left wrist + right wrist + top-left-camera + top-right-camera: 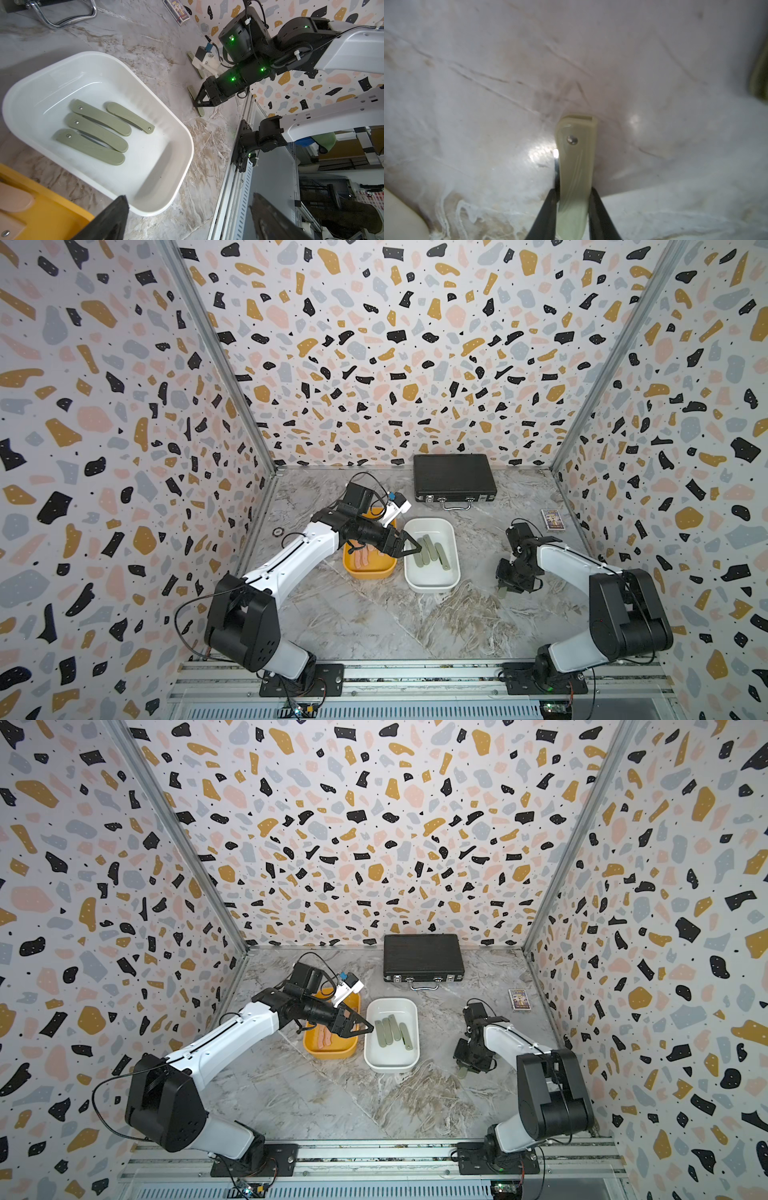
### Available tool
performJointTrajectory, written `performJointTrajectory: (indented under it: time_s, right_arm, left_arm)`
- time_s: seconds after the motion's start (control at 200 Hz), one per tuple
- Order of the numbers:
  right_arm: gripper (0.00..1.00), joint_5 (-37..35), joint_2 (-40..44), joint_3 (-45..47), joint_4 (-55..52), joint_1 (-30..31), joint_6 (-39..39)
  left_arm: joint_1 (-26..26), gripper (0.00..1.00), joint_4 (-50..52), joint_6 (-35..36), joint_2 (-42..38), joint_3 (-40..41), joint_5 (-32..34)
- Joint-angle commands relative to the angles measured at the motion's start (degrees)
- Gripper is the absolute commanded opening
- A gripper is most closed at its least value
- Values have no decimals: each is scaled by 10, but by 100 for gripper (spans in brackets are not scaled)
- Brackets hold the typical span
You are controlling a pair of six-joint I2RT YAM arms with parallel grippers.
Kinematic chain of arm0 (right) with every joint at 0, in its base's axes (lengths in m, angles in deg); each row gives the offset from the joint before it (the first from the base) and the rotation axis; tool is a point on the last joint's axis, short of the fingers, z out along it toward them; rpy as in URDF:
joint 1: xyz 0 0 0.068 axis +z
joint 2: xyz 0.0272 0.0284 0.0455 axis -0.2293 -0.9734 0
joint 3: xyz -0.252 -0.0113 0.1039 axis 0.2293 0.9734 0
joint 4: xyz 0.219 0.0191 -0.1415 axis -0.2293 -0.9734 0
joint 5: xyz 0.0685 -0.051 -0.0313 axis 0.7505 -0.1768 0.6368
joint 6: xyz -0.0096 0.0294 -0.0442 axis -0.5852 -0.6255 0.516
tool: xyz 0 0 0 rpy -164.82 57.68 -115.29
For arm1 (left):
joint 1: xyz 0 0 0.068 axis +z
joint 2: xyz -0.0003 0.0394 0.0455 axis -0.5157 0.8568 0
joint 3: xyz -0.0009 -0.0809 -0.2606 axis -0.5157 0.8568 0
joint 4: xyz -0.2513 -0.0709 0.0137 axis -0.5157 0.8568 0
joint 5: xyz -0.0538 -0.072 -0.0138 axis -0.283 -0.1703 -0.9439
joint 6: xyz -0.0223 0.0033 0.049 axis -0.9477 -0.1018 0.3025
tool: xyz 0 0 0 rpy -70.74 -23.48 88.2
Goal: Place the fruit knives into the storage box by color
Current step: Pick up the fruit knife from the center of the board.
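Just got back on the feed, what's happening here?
Four green knives lie in the white tub, pink knives in the yellow tub. The left end effector hangs open and empty above where they meet. The right end effector is shut on another green knife at the table.

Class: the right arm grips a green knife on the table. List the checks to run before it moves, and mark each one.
1. Grip: right gripper shut on the green knife: ok.
2. Knife lifted clear of the table: cannot tell.
3. Sorting so far: white tub holds only four green knives: ok.
4. Bare floor left in the white tub: ok.
5. Tub free of the other arm: not ok, the open left gripper overhangs its rim beside the yellow tub.
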Motion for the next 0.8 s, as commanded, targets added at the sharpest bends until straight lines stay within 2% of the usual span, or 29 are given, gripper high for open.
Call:
performJointTrajectory:
  time_s: [0.0, 0.375, 0.616, 0.711, 0.796]
  right_arm:
    - [25, -7, -31, -34, -13, 8, 35]
    - [26, -15, -129, -146, -20, 32, 66]
    - [27, -37, -160, -182, -24, 43, 78]
    - [29, -53, -156, -186, -31, 45, 85]
    - [35, -60, -150, -190, -44, 47, 91]
  left_arm:
    - [19, 92, -5, -9, 8, -22, -21]
    - [85, 92, -19, -35, -3, -14, -48]
    - [115, 93, -33, -51, -2, -6, -66]
    - [115, 93, -37, -53, 1, -4, -66]
    - [115, 93, -39, -55, 3, -3, -68]
